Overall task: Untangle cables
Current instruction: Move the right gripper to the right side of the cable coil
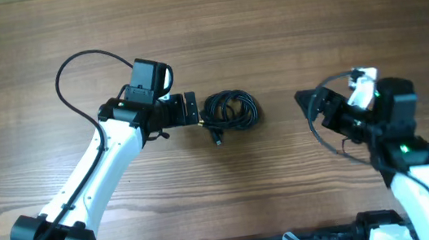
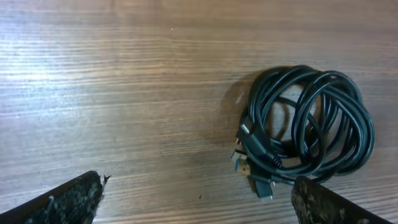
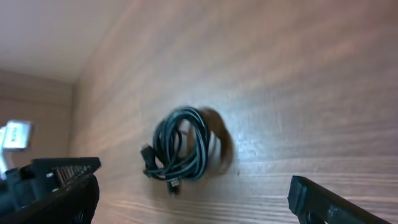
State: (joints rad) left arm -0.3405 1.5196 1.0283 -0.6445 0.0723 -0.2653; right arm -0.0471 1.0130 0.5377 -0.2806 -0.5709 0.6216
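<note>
The cables [image 1: 230, 111] lie as one tangled black coil on the wooden table, with metal-tipped plug ends sticking out at its lower left. The coil also shows in the left wrist view [image 2: 311, 127] and, blurred, in the right wrist view [image 3: 180, 149]. My left gripper [image 1: 190, 109] is open just left of the coil, its fingers well above the plug ends [image 2: 255, 171]. My right gripper [image 1: 308, 102] is open and empty, well to the right of the coil and pointing toward it.
The wooden table [image 1: 267, 15] stretches on all sides of the coil. The left arm's own thick black wire [image 1: 70, 80] loops over the table at the left. The arm bases stand at the front edge.
</note>
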